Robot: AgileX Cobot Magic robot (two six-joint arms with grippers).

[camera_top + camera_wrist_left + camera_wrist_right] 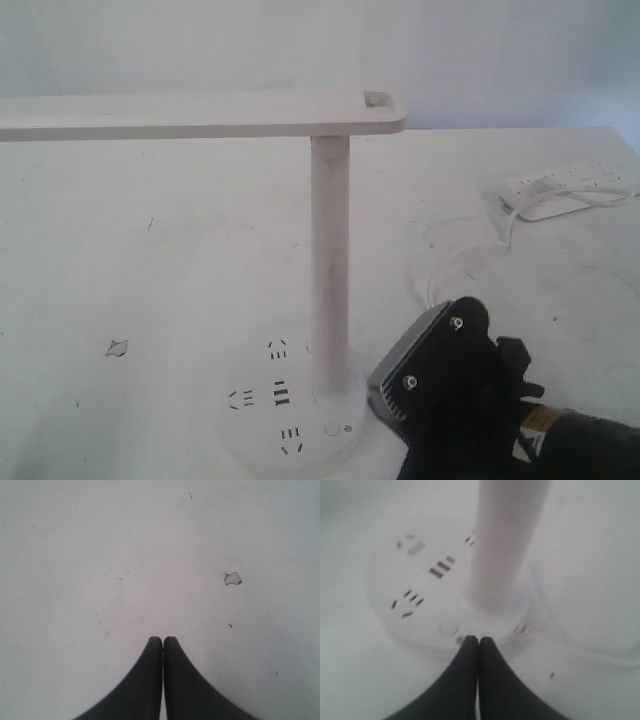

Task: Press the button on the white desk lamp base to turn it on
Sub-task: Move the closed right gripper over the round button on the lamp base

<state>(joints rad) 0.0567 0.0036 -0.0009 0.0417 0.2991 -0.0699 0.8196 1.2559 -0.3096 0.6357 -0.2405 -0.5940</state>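
Button sits on the near right part of the lamp base, a small ringed circle with a tiny sun mark beside it, close to the base's rim and just in front of the pole. The socket slots fill the rest of the disc to the left of the button.

The right claw is pressed together, with no gap between its tips. In the right wrist view the tips are at the rim of the base, just beside the button and over the sun mark. Whether they touch the plastic cannot be told. In the exterior view the claw's black body comes in from the lower right, close against the base's right edge, and the pole rises just behind it.

Overhead, the lamp arm stretches left from the top of the pole, high above the disc. The desk lies wide and bare to the left of the base, apart from a small chip. To the right, a cable curls back to a power strip near the far right edge of the desk, well apart from the lamp.

The left claw is also closed tight, holding nothing, over plain desk with the chip nearby.
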